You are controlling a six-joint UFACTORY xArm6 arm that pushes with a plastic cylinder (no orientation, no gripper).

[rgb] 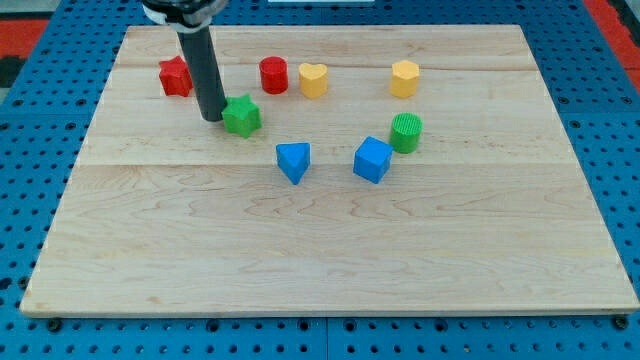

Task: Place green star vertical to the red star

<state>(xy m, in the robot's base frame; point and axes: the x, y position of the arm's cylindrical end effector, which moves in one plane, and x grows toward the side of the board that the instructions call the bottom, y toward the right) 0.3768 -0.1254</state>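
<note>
Beside the green star (241, 116), my tip (213, 118) touches its left; red star (175, 77) lies upper-left, gripperless.

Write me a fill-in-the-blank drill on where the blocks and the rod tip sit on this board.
1. My tip sits just to the view's ____ of the green star.
2. The red star lies nearer the view's ____ than the green star.
3. The yellow heart sits directly right of the red ____.
4. The green cylinder stands beside the ____ cube.

Missing words: left; top; cylinder; blue
</note>
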